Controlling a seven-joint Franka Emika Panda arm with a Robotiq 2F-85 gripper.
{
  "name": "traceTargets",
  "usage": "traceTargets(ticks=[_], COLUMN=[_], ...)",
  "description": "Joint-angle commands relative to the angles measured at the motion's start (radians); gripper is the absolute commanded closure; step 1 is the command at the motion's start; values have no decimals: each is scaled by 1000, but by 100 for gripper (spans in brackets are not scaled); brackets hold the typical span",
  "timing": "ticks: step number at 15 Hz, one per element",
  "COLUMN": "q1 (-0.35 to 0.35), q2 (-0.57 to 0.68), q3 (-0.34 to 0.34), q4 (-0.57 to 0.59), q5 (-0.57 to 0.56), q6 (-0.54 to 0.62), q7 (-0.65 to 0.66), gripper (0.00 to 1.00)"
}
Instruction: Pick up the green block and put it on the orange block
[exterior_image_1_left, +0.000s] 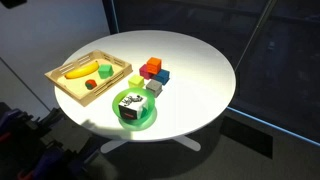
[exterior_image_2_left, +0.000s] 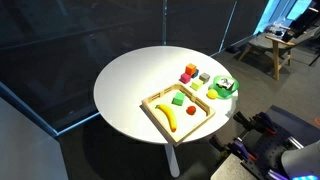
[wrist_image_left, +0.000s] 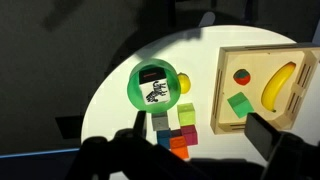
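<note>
Green and square, the green block (wrist_image_left: 240, 105) lies flat inside the wooden tray (wrist_image_left: 260, 50) at the right of the wrist view, near the tray's left wall. A red round piece (wrist_image_left: 242, 75) lies above it in the frame and a banana (wrist_image_left: 280, 85) to its right. In an exterior view the same block (exterior_image_1_left: 105, 70) shows in the tray at the left of the round white table (exterior_image_1_left: 200, 70). The orange block (wrist_image_left: 178, 146) sits outside the tray, low in the middle of the wrist view. It is in a tight cluster with a redder cube (wrist_image_left: 187, 131) just above it and a pale yellow-green block (wrist_image_left: 186, 112) higher still. A blue cube (exterior_image_1_left: 162, 75) and a grey one (exterior_image_1_left: 153, 88) belong to the same group in an exterior view. A round green bowl (wrist_image_left: 133, 90) carrying a black-and-white cube (wrist_image_left: 152, 85) lies above the cluster in the wrist view. The gripper (wrist_image_left: 196, 140) hangs above the table with its dark, blurred fingers (wrist_image_left: 262, 135) set wide apart along the bottom edge. It holds nothing and touches neither block.
</note>
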Motion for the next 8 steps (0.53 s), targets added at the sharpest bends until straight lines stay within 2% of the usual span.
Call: traceTargets(ticks=[1, 8], q1=[-5, -3], q2=[2, 13], q3=[5, 7], q4=[2, 9], q5=[5, 6], q6=[-2, -5], q7=[-4, 0], gripper=[0, 0])
